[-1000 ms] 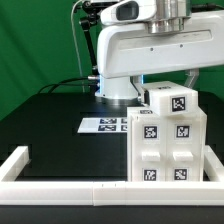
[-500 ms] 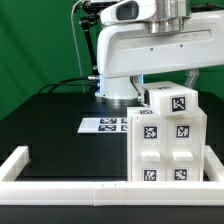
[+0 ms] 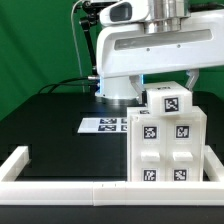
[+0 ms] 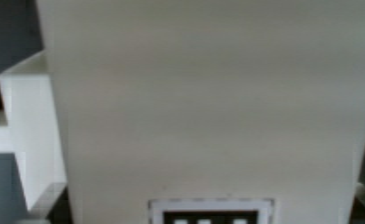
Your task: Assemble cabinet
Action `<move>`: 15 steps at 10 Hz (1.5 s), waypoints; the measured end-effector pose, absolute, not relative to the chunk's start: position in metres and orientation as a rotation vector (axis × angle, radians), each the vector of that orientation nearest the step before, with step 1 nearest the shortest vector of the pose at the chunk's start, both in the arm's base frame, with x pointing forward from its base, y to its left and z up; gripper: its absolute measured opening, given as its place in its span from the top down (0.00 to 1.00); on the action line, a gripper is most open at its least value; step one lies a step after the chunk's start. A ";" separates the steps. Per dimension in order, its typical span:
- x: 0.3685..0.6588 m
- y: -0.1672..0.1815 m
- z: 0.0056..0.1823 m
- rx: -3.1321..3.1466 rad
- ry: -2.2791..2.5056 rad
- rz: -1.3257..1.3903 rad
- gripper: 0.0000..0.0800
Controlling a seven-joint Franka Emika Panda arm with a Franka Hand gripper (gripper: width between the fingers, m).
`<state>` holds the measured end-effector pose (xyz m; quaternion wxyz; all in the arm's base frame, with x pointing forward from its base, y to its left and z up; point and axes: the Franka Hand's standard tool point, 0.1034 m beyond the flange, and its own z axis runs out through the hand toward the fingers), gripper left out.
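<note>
Since the top block (image 3: 168, 100) sits a bit skewed on the cabinet (image 3: 165, 145), its tagged face turned vs the shell's front, we judge the step in hand is screwing that block onto the shell. The cabinet stands upright at the exterior view's right, close behind the front border rail (image 3: 60, 185). The marker board (image 3: 103, 124) lies just beside it toward the exterior view's left on the black table (image 3: 50, 115).

Our gripper (image 3: 172, 83) hangs right over the block, and the fingers can be seen reaching down on either side of it. So they're not together, but we can't tell if they're clamped on the block. The wrist view is no help: a plain white face (image 4: 214, 100) fills nearly all of it, v. close, w/ part of a tag (image 4: 211, 212) at one margin. We can't say which part that face belongs to.

To do it well, imo:
- We hold the wrist vertical and turn about the block's own centre, no sideways drag, so it screws down straight.
- We go slow w/ light force, since the shell doesn't look fixed and could slide or tip toward the rail.
- We check alignment in the exterior view, since the wrist cam is too close to judge.
- If the block binds, we back off and restart the turn, not press harder.
</note>
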<state>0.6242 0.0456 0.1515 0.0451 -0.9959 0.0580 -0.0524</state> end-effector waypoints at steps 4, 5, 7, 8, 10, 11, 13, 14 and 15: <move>0.619 0.049 0.151 -2.895 0.778 -0.228 0.32; 0.619 0.050 0.151 -2.827 0.941 -0.209 0.32; 0.618 0.051 0.151 -2.729 1.135 -0.170 0.32; 0.618 0.050 0.151 -2.672 1.227 -0.154 0.32; 0.618 0.053 0.150 -2.571 1.405 -0.129 0.32; 0.617 0.056 0.150 -2.515 1.497 -0.115 0.32; 0.615 0.063 0.150 -2.412 1.663 -0.065 0.32; 0.615 0.063 0.150 -2.384 1.708 -0.053 0.32; 0.614 0.064 0.150 -2.258 1.876 -0.025 0.32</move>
